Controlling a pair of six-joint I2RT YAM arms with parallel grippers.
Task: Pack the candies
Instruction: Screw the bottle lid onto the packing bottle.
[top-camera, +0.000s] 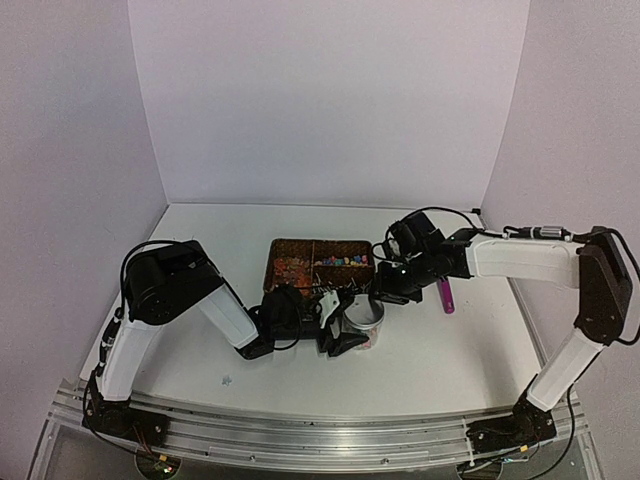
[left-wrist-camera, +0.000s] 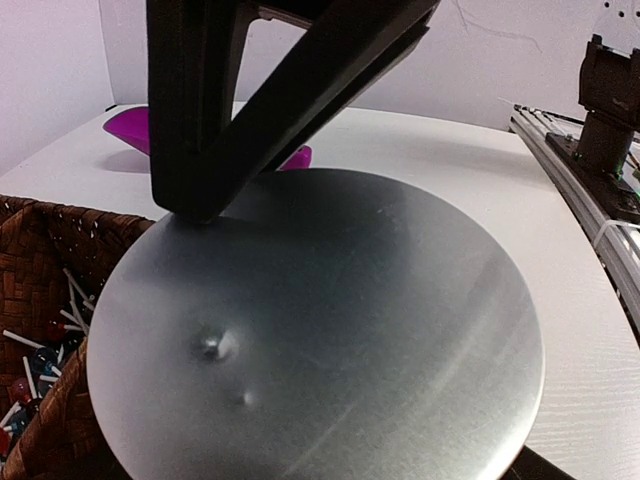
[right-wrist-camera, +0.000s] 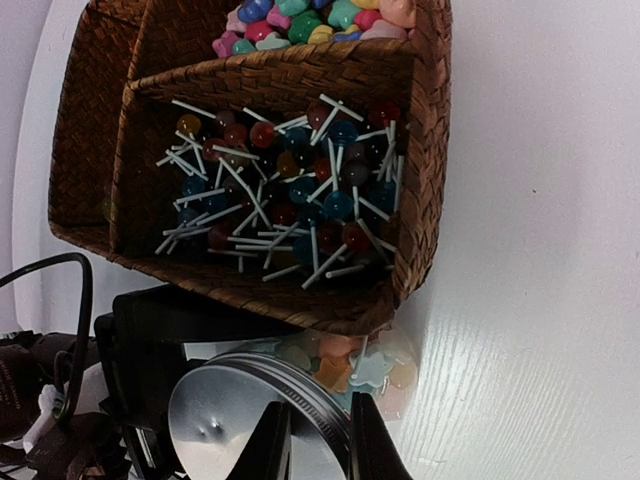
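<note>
A clear jar holds small pastel candies (right-wrist-camera: 372, 366) and wears a silver metal lid (right-wrist-camera: 240, 425). It stands just in front of the wicker basket (top-camera: 272, 262), where more mixed candies (right-wrist-camera: 300, 20) fill one compartment. My left gripper (top-camera: 338, 326) is at the jar (top-camera: 362, 318) from the left and looks closed around it; the lid (left-wrist-camera: 330, 330) fills the left wrist view and hides its fingers. My right gripper (right-wrist-camera: 320, 445) comes from the right, its fingers straddling and pinching the lid's rim. The right gripper also shows in the top view (top-camera: 380, 297) and in the left wrist view (left-wrist-camera: 195, 195).
Lollipops (right-wrist-camera: 290, 190) with white sticks fill the basket's near compartment. A magenta scoop (top-camera: 446, 295) lies on the table right of the jar, and also shows in the left wrist view (left-wrist-camera: 135, 125). The aluminium rail (top-camera: 300, 430) runs along the near edge.
</note>
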